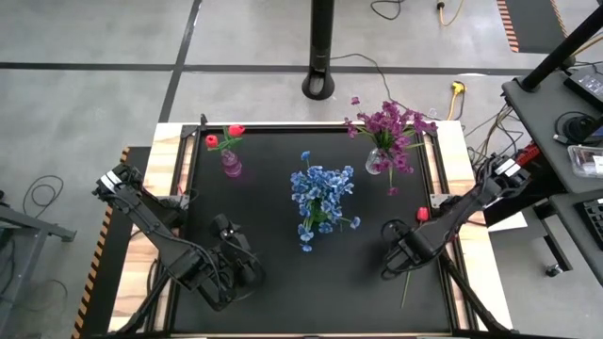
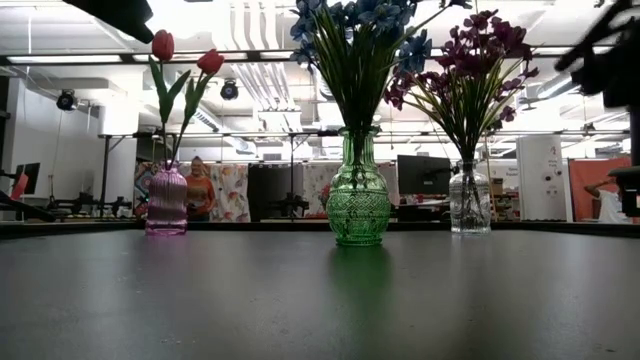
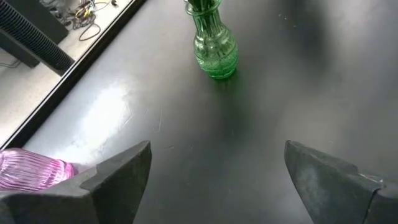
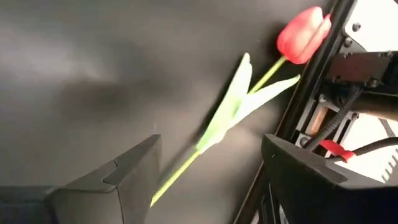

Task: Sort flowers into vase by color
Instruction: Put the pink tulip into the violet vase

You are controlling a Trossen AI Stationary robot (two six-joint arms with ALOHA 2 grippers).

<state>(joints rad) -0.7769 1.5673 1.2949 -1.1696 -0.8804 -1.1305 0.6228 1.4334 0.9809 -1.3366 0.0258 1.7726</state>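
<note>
The right gripper (image 4: 208,180) hangs released over a red tulip (image 4: 303,34) lying on the black tabletop (image 1: 273,282), its green stem (image 4: 180,171) running between the 2 spread fingers and its bud ahead near the table's edge frame. The left gripper (image 3: 214,180) also hangs released, with the green vase (image 3: 214,46) of blue flowers (image 1: 320,193) ahead of it and the pink vase (image 3: 31,171), holding 2 red tulips (image 1: 224,137), just beside 1 finger. Purple sprays (image 1: 391,127) fill the clear vase (image 2: 469,205).

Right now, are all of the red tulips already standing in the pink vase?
No, one red tulip lies on the table by the right gripper, outside the pink vase.
</note>
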